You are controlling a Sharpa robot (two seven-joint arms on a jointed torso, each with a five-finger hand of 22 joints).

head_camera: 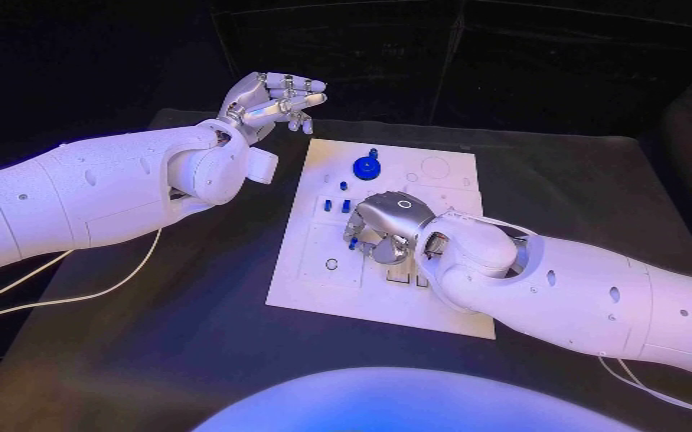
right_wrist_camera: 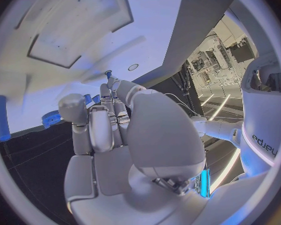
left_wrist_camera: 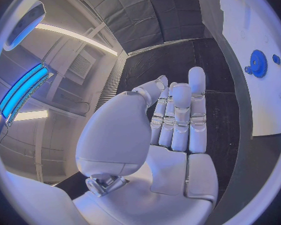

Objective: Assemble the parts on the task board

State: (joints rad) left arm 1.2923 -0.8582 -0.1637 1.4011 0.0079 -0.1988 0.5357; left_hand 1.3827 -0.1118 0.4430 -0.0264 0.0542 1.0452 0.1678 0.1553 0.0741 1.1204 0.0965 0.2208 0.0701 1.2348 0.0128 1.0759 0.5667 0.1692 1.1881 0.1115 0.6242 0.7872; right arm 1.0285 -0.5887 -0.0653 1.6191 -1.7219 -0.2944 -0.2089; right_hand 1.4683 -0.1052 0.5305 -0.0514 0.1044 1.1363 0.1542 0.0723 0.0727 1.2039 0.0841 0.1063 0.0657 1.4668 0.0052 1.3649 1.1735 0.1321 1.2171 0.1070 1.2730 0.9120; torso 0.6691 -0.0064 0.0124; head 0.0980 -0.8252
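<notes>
Right hand down on the task board, left hand idle.

My right hand [head_camera: 392, 228] hovers over the task board [head_camera: 447, 180], fingers [right_wrist_camera: 97, 130] curled; I cannot tell if they hold a part. The blue gear [head_camera: 368, 166] sits near the far edge: small, stiff, likely slick, so I'd pinch its knob. Left hand [head_camera: 271, 100] hangs off-board above the counter [head_camera: 173, 332], fingers loosely apart, holding nothing.

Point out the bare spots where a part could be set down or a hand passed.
Bare black table lies left of the task board, below the left arm, and again right of the board's far end. On the board, its near-left corner is free. Crowded: the board's middle, under the right hand, beside the small blue parts and blue gear. The left hand hangs off the far-left corner.
</notes>
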